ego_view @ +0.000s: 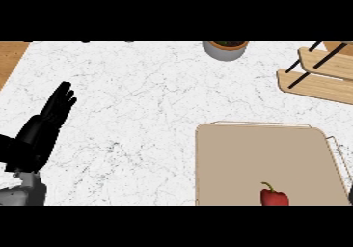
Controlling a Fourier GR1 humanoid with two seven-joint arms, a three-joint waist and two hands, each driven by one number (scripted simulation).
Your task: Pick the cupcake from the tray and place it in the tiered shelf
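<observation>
Frame edges crop the tiered shelf (325,72), pot (225,49) and tray (272,164).

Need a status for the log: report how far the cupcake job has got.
Nothing looks done: the tiered shelf shows no cupcake on its visible boards. Nothing is in hand: the left hand rests open at the left edge, and the right hand is out of view. The tray shows only a red pepper; no cupcake is visible, so everything remains.

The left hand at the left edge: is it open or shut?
Open: the left hand shows straight fingers pointing up over the counter, holding nothing.
</observation>
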